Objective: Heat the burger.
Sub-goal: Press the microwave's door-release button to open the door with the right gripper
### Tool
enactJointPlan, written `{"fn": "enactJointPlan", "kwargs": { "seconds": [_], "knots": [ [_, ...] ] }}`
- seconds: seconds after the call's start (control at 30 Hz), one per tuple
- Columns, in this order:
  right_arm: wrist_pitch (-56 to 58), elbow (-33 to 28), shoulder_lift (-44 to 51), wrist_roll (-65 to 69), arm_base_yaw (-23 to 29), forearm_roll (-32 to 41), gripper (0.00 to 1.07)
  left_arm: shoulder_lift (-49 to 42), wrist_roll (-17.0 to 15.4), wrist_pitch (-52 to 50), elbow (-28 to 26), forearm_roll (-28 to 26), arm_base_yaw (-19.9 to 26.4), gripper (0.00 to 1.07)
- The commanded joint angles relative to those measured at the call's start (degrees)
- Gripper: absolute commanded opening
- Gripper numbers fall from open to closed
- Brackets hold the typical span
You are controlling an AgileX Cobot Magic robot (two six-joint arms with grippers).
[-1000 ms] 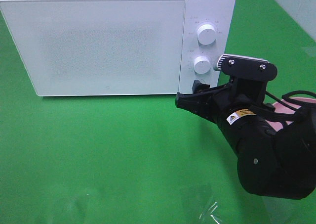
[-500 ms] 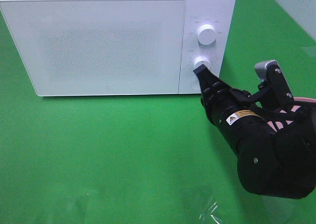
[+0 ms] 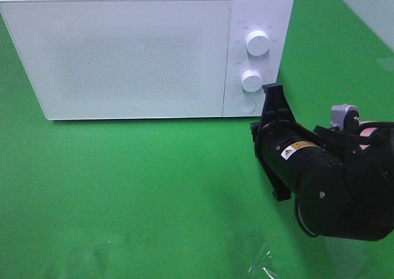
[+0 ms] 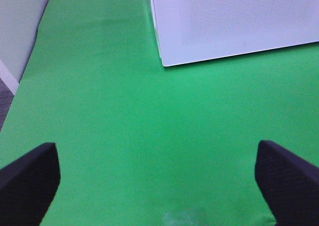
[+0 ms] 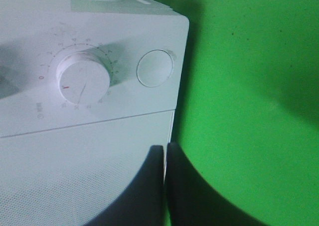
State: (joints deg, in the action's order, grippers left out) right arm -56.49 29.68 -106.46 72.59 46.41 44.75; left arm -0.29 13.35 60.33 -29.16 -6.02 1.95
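Observation:
The burger is out of view. The white microwave [image 3: 135, 51] stands at the back with its door closed. My right gripper [image 3: 273, 90] is shut with nothing in it, its tips just right of the microwave's lower front corner, close to the round button [image 3: 246, 105]. In the right wrist view the right gripper [image 5: 164, 148] has its two fingers pressed together below the lower dial [image 5: 82, 79] and the round button [image 5: 155, 68]. My left gripper [image 4: 155, 153] is open over bare green cloth, near the microwave's left corner [image 4: 164, 61].
Two dials [image 3: 257, 42] sit on the microwave's control panel. A sliver of a pink plate [image 3: 368, 131] shows behind the right arm. Green cloth [image 3: 135, 186] covers the table in front of the microwave. A grey wall edge [image 4: 20, 31] borders the cloth on the left.
The right gripper went from open to shut, rolled its wrist, touched the lower dial half a second ago, and has since drawn back down and to the right. The left arm has not moved.

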Motion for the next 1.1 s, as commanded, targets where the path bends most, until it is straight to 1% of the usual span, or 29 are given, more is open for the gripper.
{"fn": "enactJointPlan", "kwargs": {
  "seconds": [0.03,0.27,0.33,0.37,0.47,0.53,0.8,0.87,1.1],
  "knots": [
    [1.26,0.4,0.0,2.18,-2.92,-4.13,0.0,-1.15,-0.29,-0.34,0.17,-0.29,0.17,1.0],
    [4.3,1.38,0.0,3.27,-6.25,-8.31,0.0,-1.15,-0.29,-0.34,0.17,-0.29,0.17,1.0],
    [4.47,2.64,-0.69,3.72,-7.85,-10.94,0.0,-1.15,-0.29,-0.34,0.17,-0.29,0.17,1.0],
    [4.47,2.64,-0.69,3.72,-7.85,-10.94,0.0,-1.15,-0.29,-0.34,0.17,-0.29,0.17,1.0],
    [5.9,4.64,-2.81,5.96,-9.68,-14.5,0.0,-1.15,-0.29,-0.34,0.17,-0.29,0.17,1.0],
    [5.9,5.39,-3.61,6.53,-10.31,-15.53,0.0,-1.15,-0.29,-0.34,0.17,-0.29,0.17,1.0],
    [6.93,8.31,-6.13,7.16,-12.38,-17.76,0.0,-1.15,-0.29,-0.34,0.17,-0.29,0.17,1.0],
    [7.16,10.03,-7.62,7.22,-13.12,-17.82,0.0,-1.15,-0.23,-0.34,0.17,-0.29,0.17,1.0],
    [7.33,11.8,-8.88,7.39,-14.73,-19.54,0.0,-1.15,-0.23,-0.34,0.17,-0.29,0.17,1.0]
  ]
}}
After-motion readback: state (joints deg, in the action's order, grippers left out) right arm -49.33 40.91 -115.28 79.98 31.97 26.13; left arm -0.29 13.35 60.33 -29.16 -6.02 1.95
